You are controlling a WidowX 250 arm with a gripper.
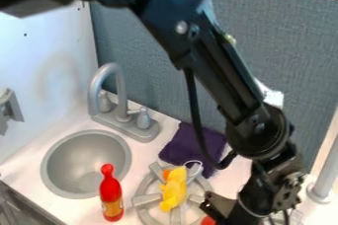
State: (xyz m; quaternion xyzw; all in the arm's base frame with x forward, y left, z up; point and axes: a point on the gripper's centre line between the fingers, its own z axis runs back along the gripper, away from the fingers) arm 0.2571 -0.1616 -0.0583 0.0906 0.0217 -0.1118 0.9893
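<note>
I hang low over the white countertop (23,177), my black two-finger gripper (221,210) at the 5 o'clock side of the camera view, with my black arm (221,76) slanting down to it from 11 o'clock. I cannot tell how far open I am, or whether I have hold of anything. A small red object (208,221), mostly hidden, shows right by me toward 7 o'clock; whether I touch it I cannot say.

Next to me, toward 9 o'clock, is the round grey stove burner (147,199) with its flat spokes. A soft-looking yellow toy (173,192) with an orange patch lies across it, its long side running roughly from 12 to 6 o'clock, with a thin pale loop by its upper end.

Taking the burner as the centre of the dial, a folded dark purple cloth (191,145) lies at 1 o'clock, close to the rim. At 9 o'clock is a red bottle (111,192) with a narrow neck and an orange-yellow label, between the burner and the round grey sink basin (86,162), which sits at 10 o'clock. The grey curved faucet (122,98) with its two knobs rises at 11 o'clock, in front of the blue-grey fabric panel (155,61).
</note>
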